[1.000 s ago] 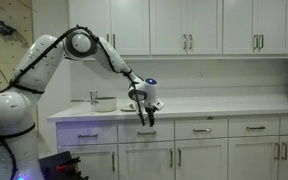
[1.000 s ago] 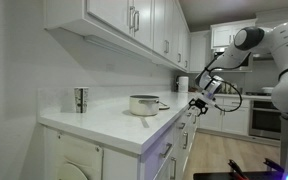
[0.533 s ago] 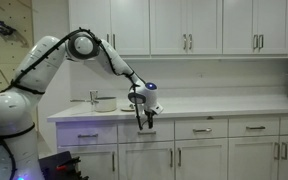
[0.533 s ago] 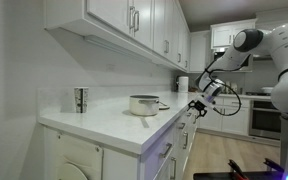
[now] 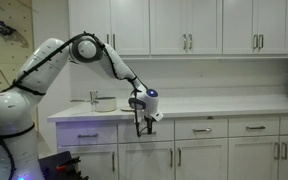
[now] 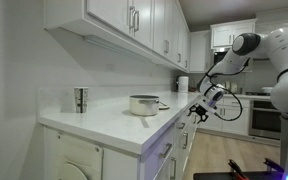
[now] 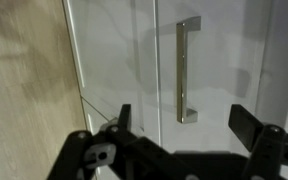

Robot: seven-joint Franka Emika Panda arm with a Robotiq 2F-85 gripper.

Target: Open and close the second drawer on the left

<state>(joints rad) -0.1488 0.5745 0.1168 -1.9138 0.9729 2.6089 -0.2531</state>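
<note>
Kitchen counter (image 5: 224, 104), gripper (image 5: 139, 128) masking second drawer (image 5: 162, 131)

A kitchen: white wall cabinets (image 5: 184, 25) hang above a long white table (image 5: 224, 104), a row of drawers (image 5: 254, 128) runs beneath it, and a cream-white pot (image 6: 143, 104) stands on top.

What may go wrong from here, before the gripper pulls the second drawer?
1. In the wrist view the open gripper faces the handle, but how far away it is cannot be told. Shutting too early may miss the bar.
2. In an exterior view the countertop edge sits just above the second drawer. A small rise of the gripper may bump it.
</note>
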